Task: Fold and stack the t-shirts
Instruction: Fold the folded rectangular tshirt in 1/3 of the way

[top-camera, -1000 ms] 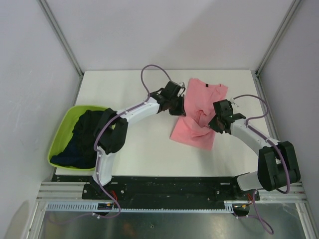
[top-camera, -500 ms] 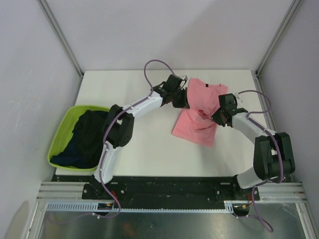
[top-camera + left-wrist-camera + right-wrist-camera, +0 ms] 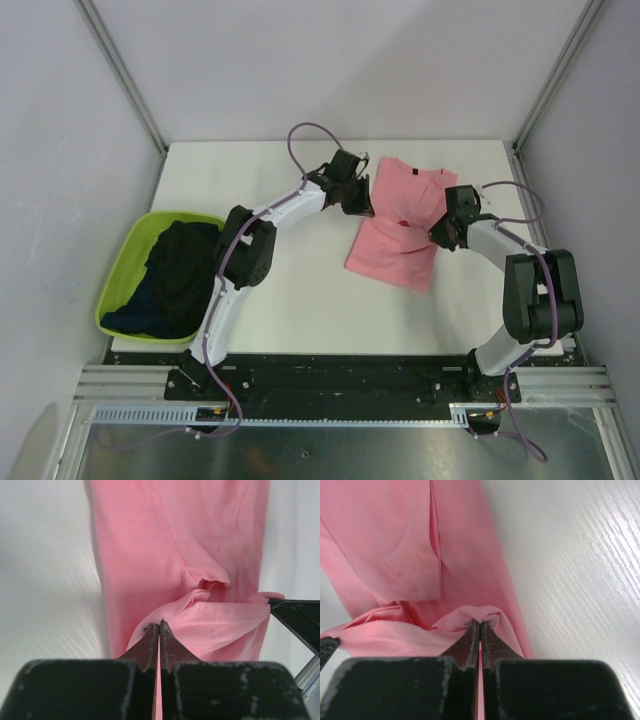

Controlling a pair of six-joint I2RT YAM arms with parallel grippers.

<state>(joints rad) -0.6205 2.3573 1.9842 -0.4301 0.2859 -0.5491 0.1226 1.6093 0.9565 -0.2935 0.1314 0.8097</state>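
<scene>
The salmon-pink t-shirt (image 3: pixel 400 230) lies on the white table at the back right, its lower half lifted over its upper half, collar label toward the back. My left gripper (image 3: pixel 362 200) is shut on the shirt's left edge; the left wrist view shows a pinched fold of pink cloth (image 3: pixel 200 615) at the fingertips (image 3: pixel 159 626). My right gripper (image 3: pixel 443 228) is shut on the shirt's right edge; the right wrist view shows pink cloth (image 3: pixel 395 545) bunched at its tips (image 3: pixel 479 623). The dark navy-black t-shirts (image 3: pixel 170 275) lie heaped in the lime-green tub (image 3: pixel 122 262).
The lime-green tub sits at the table's left edge. White walls and metal frame posts (image 3: pixel 122 75) enclose the table at back and sides. The bare white table top (image 3: pixel 250 170) lies between the tub and the pink shirt.
Both grippers have moved toward the back of the table, carrying the pink shirt's lower edge up over its upper part. The shirt's lower half is flatter now. The tub has not moved.
</scene>
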